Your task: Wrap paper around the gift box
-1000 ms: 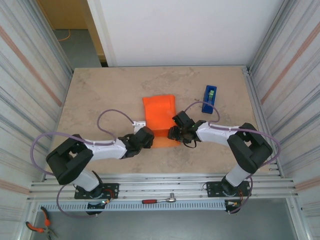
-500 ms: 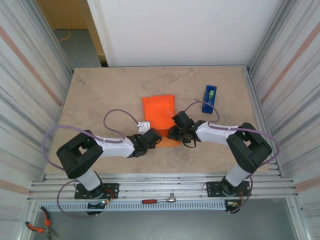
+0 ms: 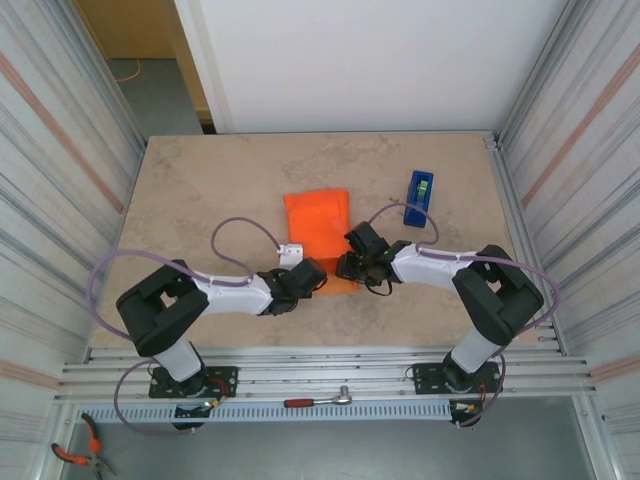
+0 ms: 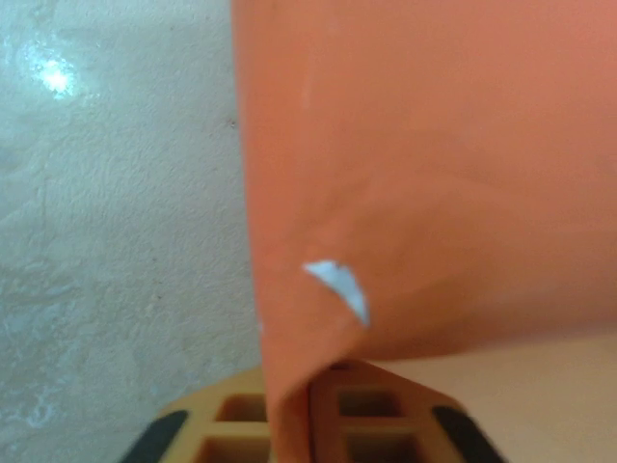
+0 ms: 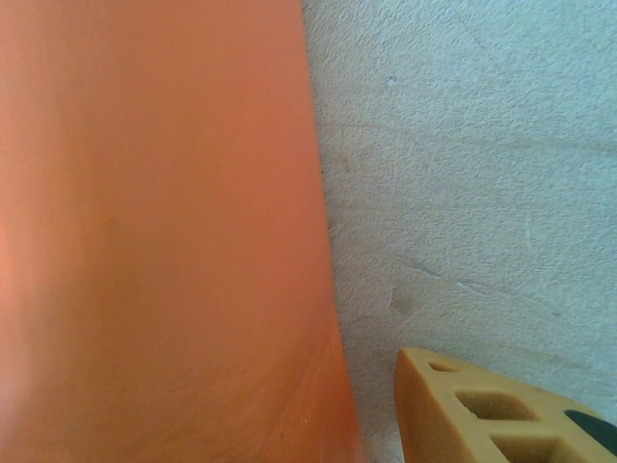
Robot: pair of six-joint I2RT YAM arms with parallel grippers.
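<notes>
Two tools, one paper (image 3: 318,222): I'm seeing left tool (image 3: 306,276) clamping the paper's near-left corner, right tool (image 3: 350,264) sitting at its right edge; I cannot tell its grip.

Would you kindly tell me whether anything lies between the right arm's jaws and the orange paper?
Nothing visible does. In the right wrist view the paper lies just beside the visible finger, with a narrow strip of bare table between them.
</notes>
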